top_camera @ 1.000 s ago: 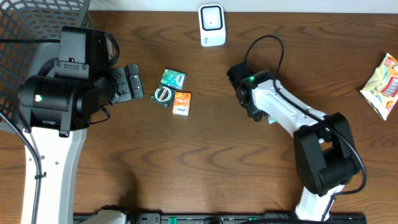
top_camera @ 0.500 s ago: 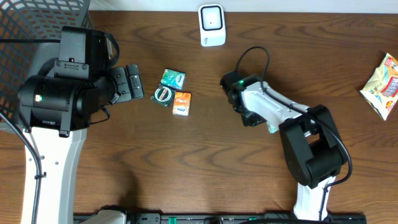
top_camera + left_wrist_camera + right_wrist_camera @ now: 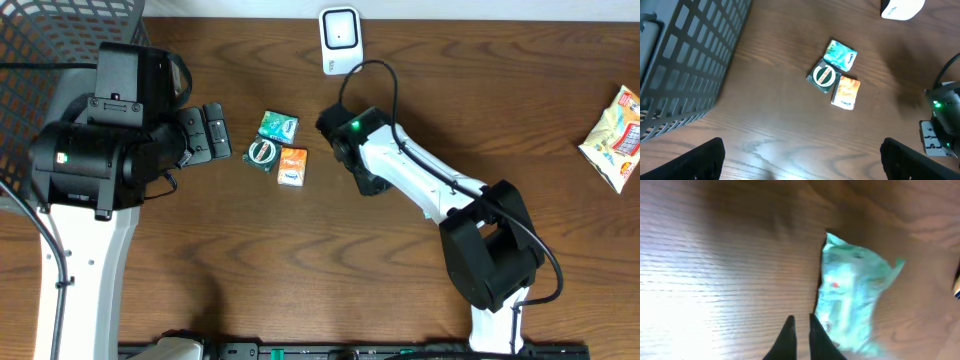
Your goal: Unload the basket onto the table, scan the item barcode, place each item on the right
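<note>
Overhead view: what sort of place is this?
Probably a mock shop checkout on a wooden table: a white barcode scanner at the far edge, small packs in the middle, a snack bag and a plastic basket.

Overhead camera looks straight down over the whole table [image 3: 300,260], left wrist high and tilted, sharing three small packets [image 3: 826,76] with overhead, right wrist close down on its surface

The table [image 3: 300,260] is smooth wood grain, the scanner [image 3: 340,40] glossy white plastic, the teal packet [image 3: 850,300] crinkly film
</note>
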`<action>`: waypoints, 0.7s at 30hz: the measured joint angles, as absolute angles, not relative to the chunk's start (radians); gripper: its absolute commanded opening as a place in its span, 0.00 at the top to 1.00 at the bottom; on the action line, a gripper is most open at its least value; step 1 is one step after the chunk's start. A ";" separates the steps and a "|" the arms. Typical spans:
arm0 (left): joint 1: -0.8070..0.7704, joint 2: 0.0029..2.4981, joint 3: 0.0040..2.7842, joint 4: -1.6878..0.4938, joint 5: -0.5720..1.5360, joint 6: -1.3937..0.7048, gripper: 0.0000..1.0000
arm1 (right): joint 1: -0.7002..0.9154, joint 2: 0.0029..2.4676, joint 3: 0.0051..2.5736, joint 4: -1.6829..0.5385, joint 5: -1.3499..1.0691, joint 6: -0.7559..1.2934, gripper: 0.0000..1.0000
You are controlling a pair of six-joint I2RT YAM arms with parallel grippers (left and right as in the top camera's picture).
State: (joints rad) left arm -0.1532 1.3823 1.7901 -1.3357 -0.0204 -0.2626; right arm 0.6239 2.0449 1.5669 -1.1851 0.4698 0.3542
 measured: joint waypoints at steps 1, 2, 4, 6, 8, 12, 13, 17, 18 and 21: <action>-0.153 1.382 1.790 -1.336 -0.020 -0.263 0.02 | 0.624 2.045 1.570 -1.185 0.469 0.356 0.89; -0.153 1.382 1.790 -1.336 -0.020 -0.263 0.02 | 0.623 2.045 1.570 -1.185 0.469 0.357 0.85; -0.153 1.382 1.790 -1.336 -0.020 -0.263 0.02 | 0.617 2.045 1.570 -1.188 0.467 0.354 0.84; -0.153 1.382 1.790 -1.336 -0.020 -0.263 0.02 | 0.605 2.045 1.570 -1.189 0.468 0.353 0.82; -0.153 1.382 1.790 -1.336 -0.020 -0.263 0.02 | 0.579 2.045 1.570 -1.190 0.467 0.354 0.76; -0.153 1.382 1.790 -1.336 -0.020 -0.263 0.02 | 0.484 2.045 1.570 -1.200 0.456 0.342 0.50; -0.153 1.382 1.790 -1.336 -0.020 -0.263 0.02 | 0.455 2.045 1.570 -1.200 0.445 0.330 0.49; -0.153 1.382 1.790 -1.336 -0.020 -0.263 0.02 | 0.345 2.045 1.570 -1.200 0.349 0.231 0.53; -0.153 1.382 1.790 -1.336 -0.020 -0.263 0.02 | 0.328 2.045 1.569 -1.198 0.329 0.214 0.53; -0.153 1.382 1.790 -1.336 -0.020 -0.263 0.02 | 0.304 2.045 1.560 -1.182 0.294 0.178 0.48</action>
State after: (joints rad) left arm -0.1532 1.3823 1.7901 -1.3357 -0.0204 -0.2626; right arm 0.3038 2.0449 1.5600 -1.1820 0.2939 0.1783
